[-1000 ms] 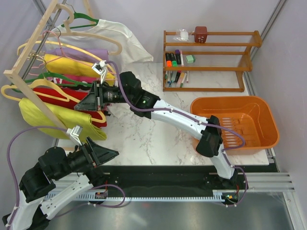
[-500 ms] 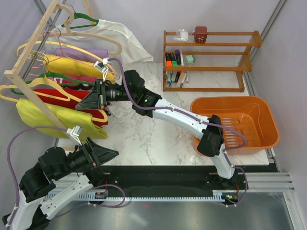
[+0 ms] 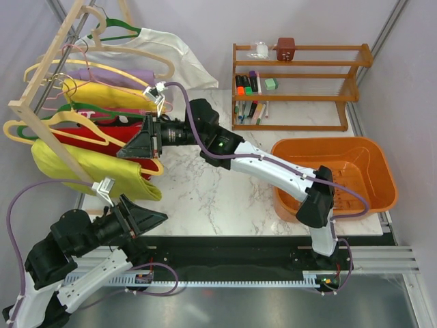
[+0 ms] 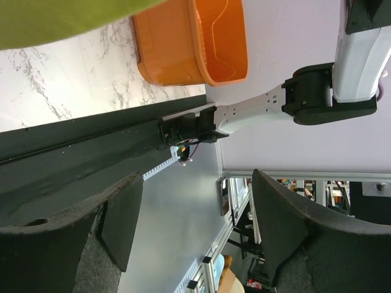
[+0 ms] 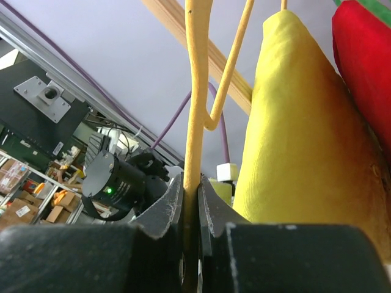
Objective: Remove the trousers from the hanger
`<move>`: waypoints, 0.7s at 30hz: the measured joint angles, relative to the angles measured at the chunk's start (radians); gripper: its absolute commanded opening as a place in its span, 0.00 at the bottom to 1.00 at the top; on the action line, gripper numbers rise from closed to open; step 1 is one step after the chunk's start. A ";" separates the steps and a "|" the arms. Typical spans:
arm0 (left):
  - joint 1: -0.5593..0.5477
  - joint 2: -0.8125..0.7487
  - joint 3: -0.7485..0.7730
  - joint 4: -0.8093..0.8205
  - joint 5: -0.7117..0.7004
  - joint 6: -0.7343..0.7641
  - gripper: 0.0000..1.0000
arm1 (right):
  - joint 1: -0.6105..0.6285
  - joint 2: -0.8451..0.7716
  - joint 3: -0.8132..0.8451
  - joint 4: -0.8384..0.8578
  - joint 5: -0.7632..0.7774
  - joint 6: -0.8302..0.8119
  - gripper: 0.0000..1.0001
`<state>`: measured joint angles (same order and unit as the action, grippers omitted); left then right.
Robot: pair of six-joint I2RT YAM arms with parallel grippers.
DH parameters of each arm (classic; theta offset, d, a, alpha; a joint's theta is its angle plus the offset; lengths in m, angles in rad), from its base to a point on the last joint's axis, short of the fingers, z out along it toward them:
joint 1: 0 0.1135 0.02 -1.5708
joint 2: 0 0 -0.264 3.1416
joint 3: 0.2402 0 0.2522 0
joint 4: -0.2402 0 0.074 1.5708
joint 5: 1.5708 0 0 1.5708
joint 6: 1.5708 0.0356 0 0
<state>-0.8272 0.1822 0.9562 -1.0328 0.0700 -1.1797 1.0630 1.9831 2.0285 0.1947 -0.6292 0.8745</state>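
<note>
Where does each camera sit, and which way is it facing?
Top external: overhead from behind, looking down on the table; left arm, right arm show.
Left wrist: low near edge, facing the orange basket; open left gripper shows.
Right wrist: at the rack, looking up the hanger; right gripper clamps it.
Shared: top and left wrist both show the trousers.

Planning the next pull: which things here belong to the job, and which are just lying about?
Job: trousers; hanger; right gripper, jaws shut on the hanger; left gripper, open.
Lying about: red garment; white shirt; orange basket; wooden shelf.
</note>
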 measured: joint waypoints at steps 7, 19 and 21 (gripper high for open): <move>0.000 0.092 0.057 0.018 0.018 0.028 0.72 | -0.008 -0.117 -0.139 0.000 0.010 -0.028 0.00; 0.000 0.234 0.193 0.079 0.015 0.143 0.70 | -0.063 -0.471 -0.513 -0.131 0.050 -0.154 0.00; 0.000 0.249 0.192 0.108 0.027 0.161 0.69 | -0.077 -0.540 -0.566 -0.181 0.060 -0.178 0.00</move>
<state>-0.8272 0.4313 1.1484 -0.9249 0.0967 -1.0183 0.9863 1.4429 1.4628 0.0139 -0.5697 0.6968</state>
